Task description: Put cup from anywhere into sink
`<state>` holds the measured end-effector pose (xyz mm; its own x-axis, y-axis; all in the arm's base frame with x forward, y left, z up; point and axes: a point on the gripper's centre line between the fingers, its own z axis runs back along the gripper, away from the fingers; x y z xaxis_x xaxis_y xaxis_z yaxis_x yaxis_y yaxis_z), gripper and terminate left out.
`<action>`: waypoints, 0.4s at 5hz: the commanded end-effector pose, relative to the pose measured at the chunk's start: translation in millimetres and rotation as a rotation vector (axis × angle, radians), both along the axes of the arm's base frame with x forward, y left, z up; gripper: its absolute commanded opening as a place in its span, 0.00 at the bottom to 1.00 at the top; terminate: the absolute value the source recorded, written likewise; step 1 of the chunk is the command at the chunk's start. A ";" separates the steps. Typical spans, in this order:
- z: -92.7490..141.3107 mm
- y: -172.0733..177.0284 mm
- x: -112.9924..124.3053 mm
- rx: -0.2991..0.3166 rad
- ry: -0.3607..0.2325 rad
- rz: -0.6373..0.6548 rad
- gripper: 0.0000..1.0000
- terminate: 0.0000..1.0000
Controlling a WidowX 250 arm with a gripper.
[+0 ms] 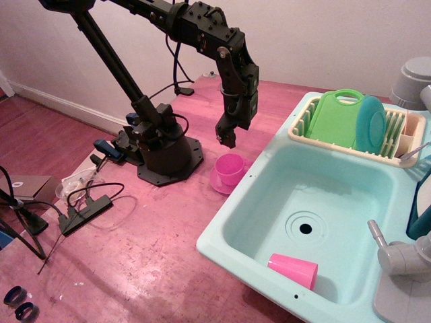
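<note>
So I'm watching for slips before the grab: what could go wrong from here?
The cup sits on a saucer at the sink edge, so a descending gripper might tip it or drag the saucer. The tumbler already lying in the basin could be mistaken for the target.

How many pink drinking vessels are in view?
2: the cup on a saucer left of the sink, under the gripper; a tumbler lying inside the sink.
</note>
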<state>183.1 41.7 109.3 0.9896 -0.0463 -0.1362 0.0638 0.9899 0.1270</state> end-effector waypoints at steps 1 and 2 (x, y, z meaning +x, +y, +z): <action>0.0 0.0 0.0 0.000 0.000 0.000 1.00 0.00; -15.1 -3.6 -5.9 -0.012 0.028 -0.008 1.00 0.00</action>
